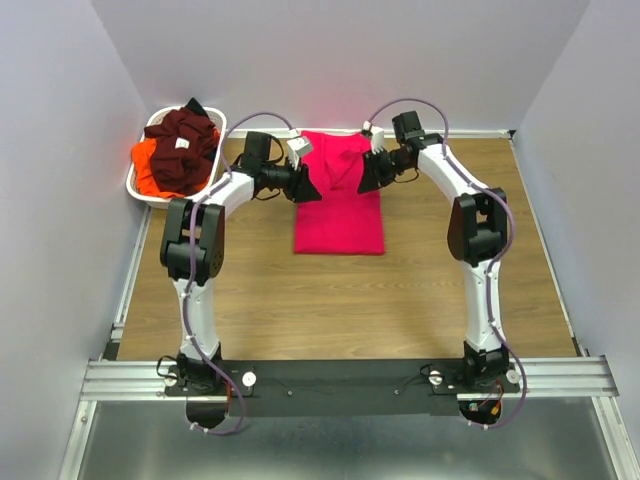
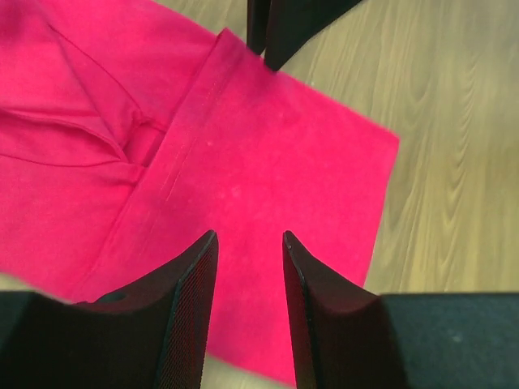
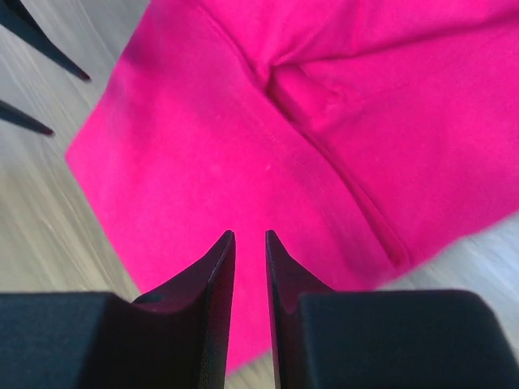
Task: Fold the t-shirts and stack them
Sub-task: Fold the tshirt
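— Left hand (image 1: 306, 190) first: where is it, and is it holding anything?

— It hovers over the left side of the pinkish-red t-shirt (image 1: 340, 215), about halfway along its length. Its jaws are apart, with bare cloth showing through the gap and nothing clamped. The right hand (image 1: 372, 178) mirrors it over the right side. Its jaws are closer together, but a slim gap shows and no cloth is pinched.

— And how does the shirt lie?

— Flat on the bench (image 1: 300, 300), midway between the two arms. It is narrowed to a strip with the sleeves turned in, and its long axis runs far to near. The collar end is far, beyond the hands, and the straight hem is near.

— So which arm takes it?

— Neither is nearer, since each hand has its own side of the shirt's middle just below it. I'd judge the next fold brings the far end toward the near hem, along that axis, so both hands must drop and pinch together.

— The rest of the laundry?

— Maroon tees (image 1: 188, 140) and an orange tee (image 1: 148, 172) sit heaped in the white basket (image 1: 136, 190) at far left, well apart from both hands.
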Robot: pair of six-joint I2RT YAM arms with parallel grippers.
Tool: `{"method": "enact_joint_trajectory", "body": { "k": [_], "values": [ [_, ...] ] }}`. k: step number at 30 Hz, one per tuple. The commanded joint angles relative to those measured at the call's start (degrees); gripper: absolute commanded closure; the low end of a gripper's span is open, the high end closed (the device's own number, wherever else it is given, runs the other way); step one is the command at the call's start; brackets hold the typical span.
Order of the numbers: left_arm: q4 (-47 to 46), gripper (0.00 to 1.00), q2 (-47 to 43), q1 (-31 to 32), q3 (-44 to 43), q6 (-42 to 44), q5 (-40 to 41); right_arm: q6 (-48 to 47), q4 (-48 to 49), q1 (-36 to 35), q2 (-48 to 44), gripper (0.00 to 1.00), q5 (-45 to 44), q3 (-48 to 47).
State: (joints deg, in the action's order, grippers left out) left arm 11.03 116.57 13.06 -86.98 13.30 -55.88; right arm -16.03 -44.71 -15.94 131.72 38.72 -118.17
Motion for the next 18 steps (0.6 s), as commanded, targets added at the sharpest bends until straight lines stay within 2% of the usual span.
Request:
{"method": "enact_joint_trajectory", "body": {
  "k": [1,7,11,15,18],
  "values": [
    [-12.3,0.55,5.8,-1.5,-1.8,-17.4,-5.4,11.8,4.1,2.1,8.2,0.72,9.4,-1.9],
    [-18.8,0.55,15.7,-5.0,-6.3,-27.6,-1.7,18.0,7.7,6.4,15.8,0.73,8.9,-4.3],
    [-19.3,0.55,19.4,-5.8,-7.9,-30.2,-0.9,18.8,8.1,8.2,17.9,0.73,8.3,-5.2],
    [-18.9,0.55,18.6,-6.1,-6.9,-29.7,-1.1,18.6,8.1,8.9,16.6,0.73,9.0,-4.4],
    [-18.9,0.55,13.5,-6.1,-4.5,-27.3,-2.0,19.2,8.1,8.9,10.1,0.69,12.2,-2.0]
  ]
}}
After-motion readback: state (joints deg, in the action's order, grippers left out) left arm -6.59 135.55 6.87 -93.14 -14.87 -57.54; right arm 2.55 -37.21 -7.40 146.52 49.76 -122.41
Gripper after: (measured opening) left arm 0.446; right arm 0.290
